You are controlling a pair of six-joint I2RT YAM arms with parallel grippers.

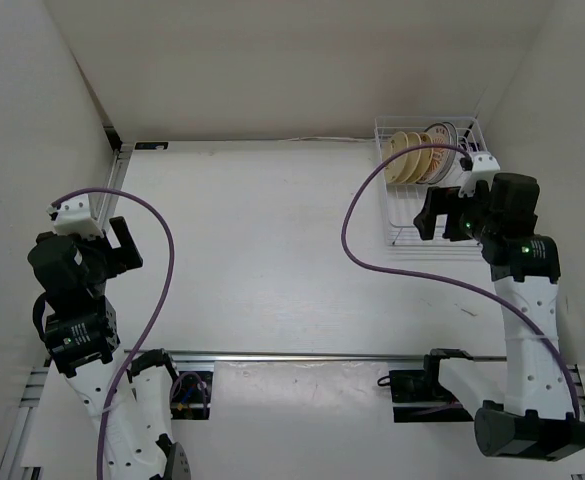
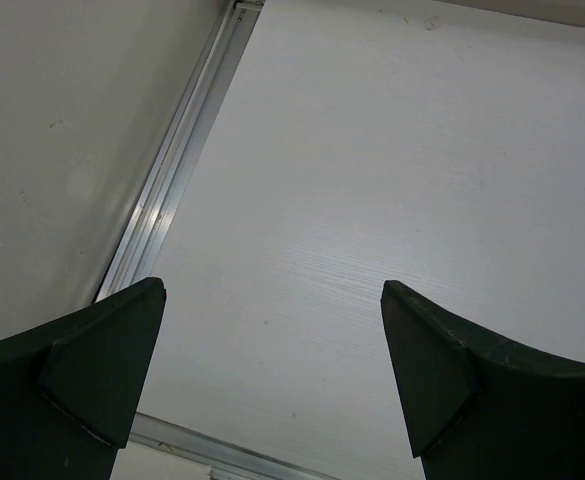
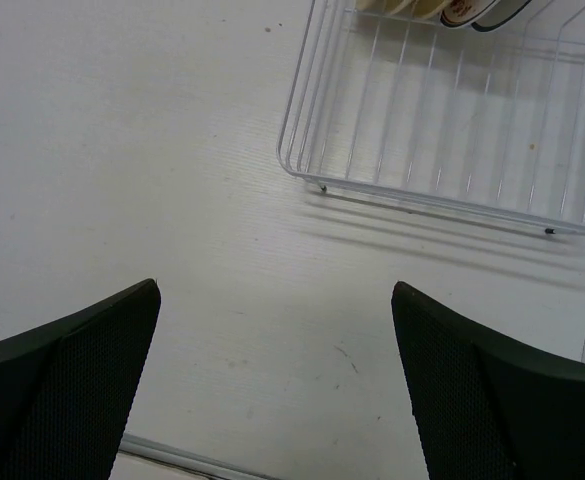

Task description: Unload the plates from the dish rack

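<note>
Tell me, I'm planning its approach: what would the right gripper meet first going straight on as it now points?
Probably bare table, just short of the rack's near corner; depth is unclear, so the right gripper might clip that corner.

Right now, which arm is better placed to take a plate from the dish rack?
Right: the right gripper, open, hovers by the dish rack holding the plates; the left gripper is far across the table.

White table [image 1: 272, 250], pale walls [image 1: 272, 60] on three sides, aluminium rail [image 1: 302, 356] along its near edge
</note>
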